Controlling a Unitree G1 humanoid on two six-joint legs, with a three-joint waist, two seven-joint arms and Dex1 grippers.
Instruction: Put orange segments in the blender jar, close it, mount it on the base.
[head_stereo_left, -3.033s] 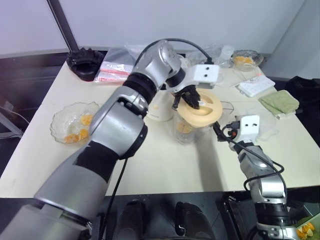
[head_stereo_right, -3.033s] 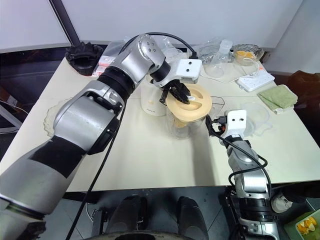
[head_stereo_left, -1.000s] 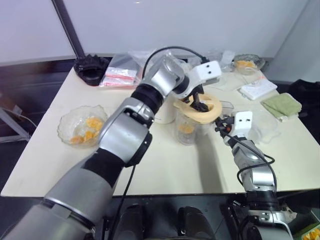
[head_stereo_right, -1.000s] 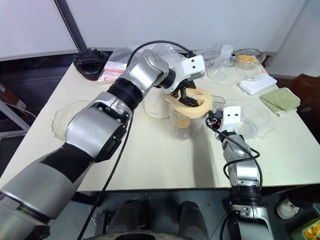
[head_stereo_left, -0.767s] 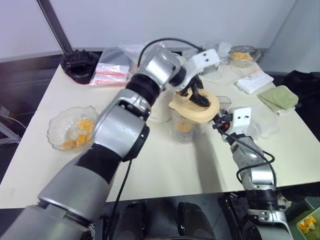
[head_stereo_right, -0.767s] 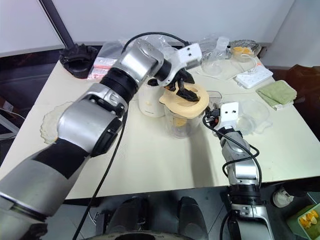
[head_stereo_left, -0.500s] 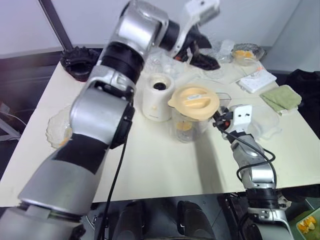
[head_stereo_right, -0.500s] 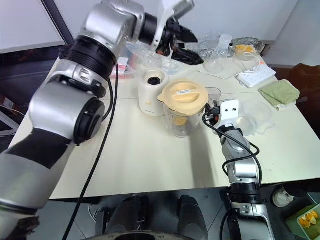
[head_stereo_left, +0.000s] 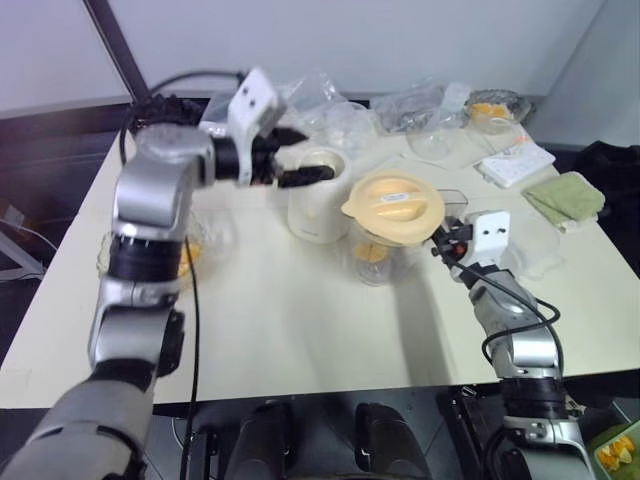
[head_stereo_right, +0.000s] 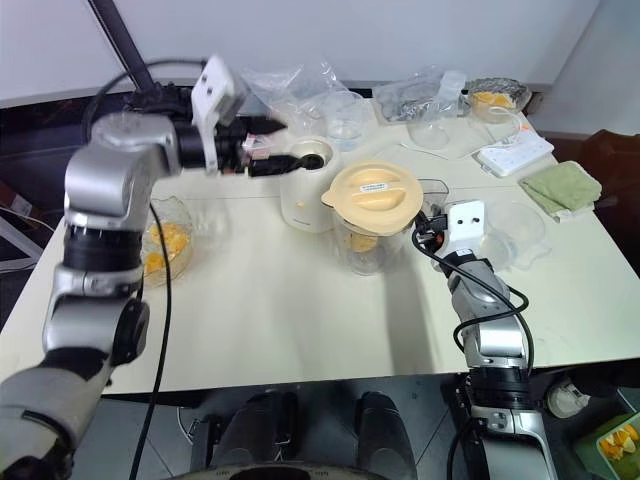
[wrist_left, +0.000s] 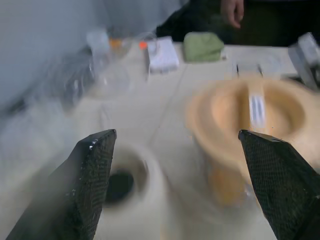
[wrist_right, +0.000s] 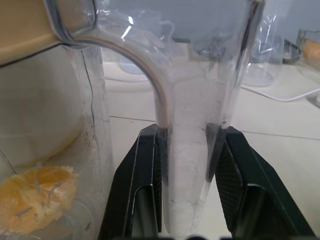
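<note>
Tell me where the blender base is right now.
In the head views the white base stands near the middle of the table, just to the robot's left of the lidded blender jar, with the open left gripper hovering beside it.

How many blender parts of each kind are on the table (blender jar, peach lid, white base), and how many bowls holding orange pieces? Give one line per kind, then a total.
Blender jar: 1
Peach lid: 1
White base: 1
Bowls holding orange pieces: 2
Total: 5
</note>
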